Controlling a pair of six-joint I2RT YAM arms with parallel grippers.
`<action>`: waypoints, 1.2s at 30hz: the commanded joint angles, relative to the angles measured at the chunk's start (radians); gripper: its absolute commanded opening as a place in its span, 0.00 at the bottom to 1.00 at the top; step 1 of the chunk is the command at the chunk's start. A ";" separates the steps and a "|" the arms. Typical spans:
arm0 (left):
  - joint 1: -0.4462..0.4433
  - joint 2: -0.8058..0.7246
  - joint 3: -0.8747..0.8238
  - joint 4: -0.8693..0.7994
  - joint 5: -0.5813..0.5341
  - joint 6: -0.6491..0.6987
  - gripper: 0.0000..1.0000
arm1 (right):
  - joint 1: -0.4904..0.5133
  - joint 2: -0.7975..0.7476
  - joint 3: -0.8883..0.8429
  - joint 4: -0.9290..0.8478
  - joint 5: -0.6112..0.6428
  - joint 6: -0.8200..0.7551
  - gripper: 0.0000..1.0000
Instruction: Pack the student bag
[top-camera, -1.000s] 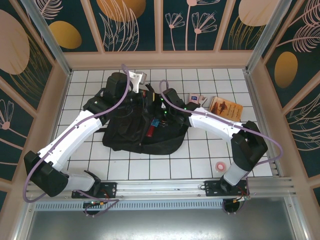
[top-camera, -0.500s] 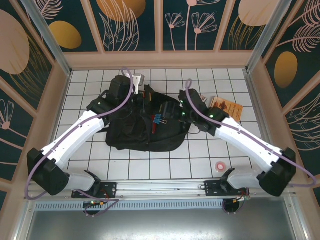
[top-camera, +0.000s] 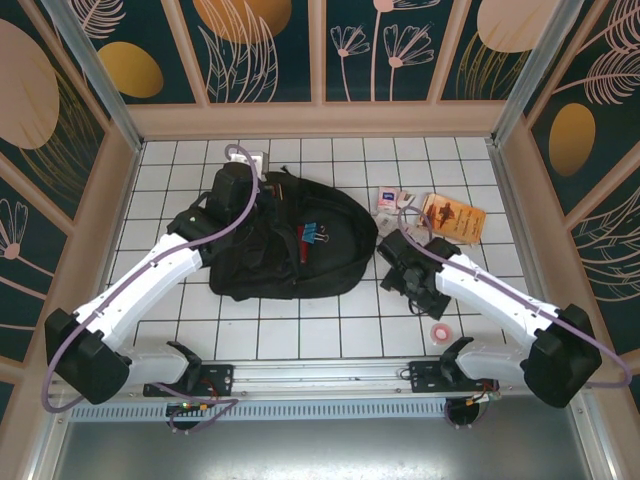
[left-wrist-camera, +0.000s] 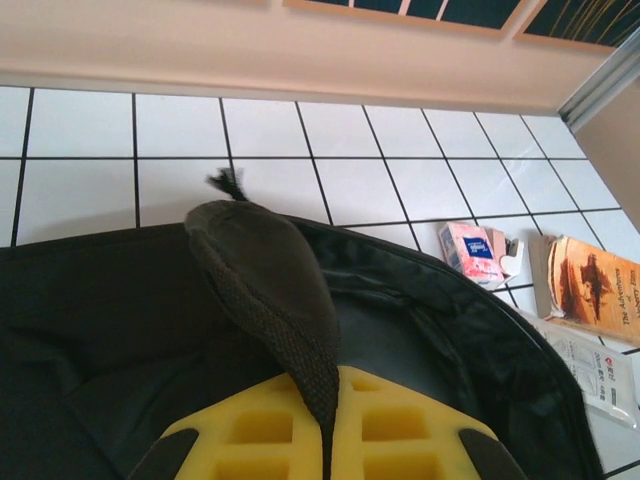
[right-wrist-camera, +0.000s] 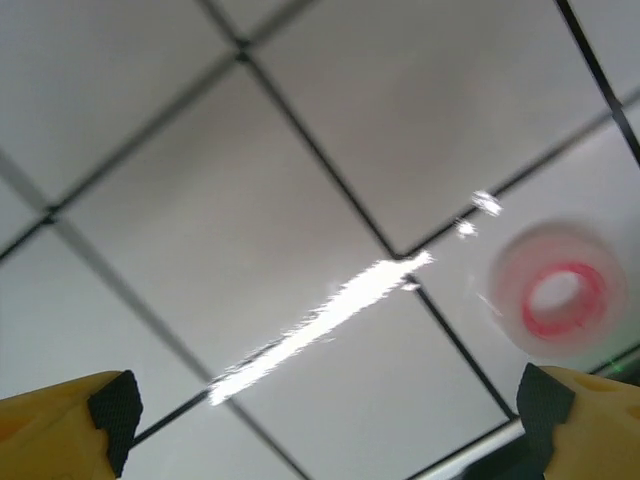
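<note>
**Right arm out of the bag, next item in reach**

The student bag (top-camera: 300, 245) lies at the centre of the top view, its opening turned up, with a blue binder clip (top-camera: 312, 234) and a red item (top-camera: 300, 238) showing inside. In the left wrist view the left gripper (left-wrist-camera: 328, 425) sits at the bottom centre, its fingers pressed together on the bag's woven loop (left-wrist-camera: 270, 290), holding that edge up.

A second ago the right arm reached into the opening. It has since swung clear to the lower right of the bag. The right gripper (right-wrist-camera: 327, 405) now hangs over bare tile with its fingers spread wide and nothing between them. A pink tape roll (right-wrist-camera: 555, 295) lies at the right of that view. The drop-off looks finished, and the tape roll seems the likely next pick. The bag has also settled flatter and rounder than it was.

At the upper right of the top view wait a brown book (top-camera: 455, 215) and a small tissue packet (top-camera: 392, 198).

The table (top-camera: 180, 345) is white tile with a dark grid. Wood-framed teal panels with floral prints wall it in, and a metal rail runs along the bottom edge.
</note>
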 joint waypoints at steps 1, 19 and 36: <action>0.005 -0.036 -0.002 0.053 -0.023 -0.008 0.00 | -0.069 -0.046 -0.077 -0.024 -0.104 0.073 0.99; 0.007 -0.079 -0.011 0.075 0.007 -0.007 0.00 | -0.240 0.006 -0.294 0.297 -0.104 -0.015 0.93; 0.007 -0.078 -0.027 0.100 0.036 0.000 0.00 | -0.223 -0.005 -0.145 0.529 -0.270 -0.238 0.81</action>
